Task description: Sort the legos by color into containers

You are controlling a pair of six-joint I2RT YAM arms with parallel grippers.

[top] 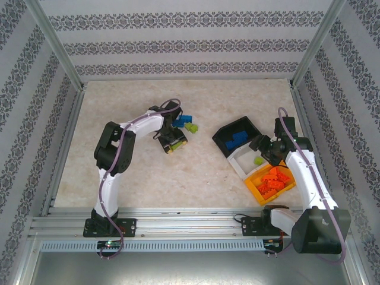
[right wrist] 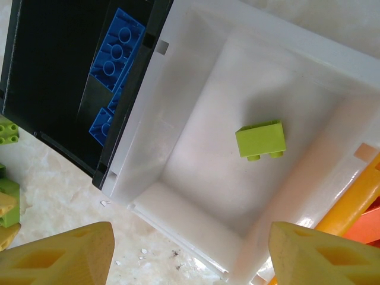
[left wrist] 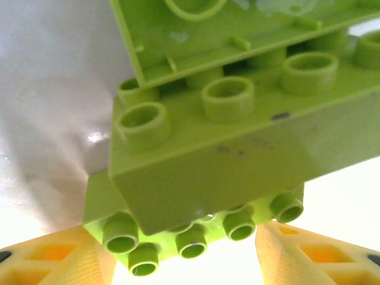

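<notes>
Left gripper [left wrist: 187, 261] straddling lime green studded plastic bricks [left wrist: 237, 148]; grip unclear.
Right gripper [right wrist: 190, 255] hovering spread over white rectangular plastic bin [right wrist: 196, 59] containing one lime brick [right wrist: 261, 139].

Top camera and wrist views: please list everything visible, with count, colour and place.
Table: one, beige, under everything.
Black bin: one, black, far end of row.
White bin: one, white, middle of row.
Orange-yellow bin: one, orange-yellow, near end of row.
Blue legos: at least two in black bin, one loose mid-table.
Green legos: one in white bin, a few loose mid-table.
Orange-red legos: several, in orange-yellow bin.
Left claw: one, yellow fingers, at the loose green legos.
Right claw: one, yellow fingers, open, above white bin.
</notes>
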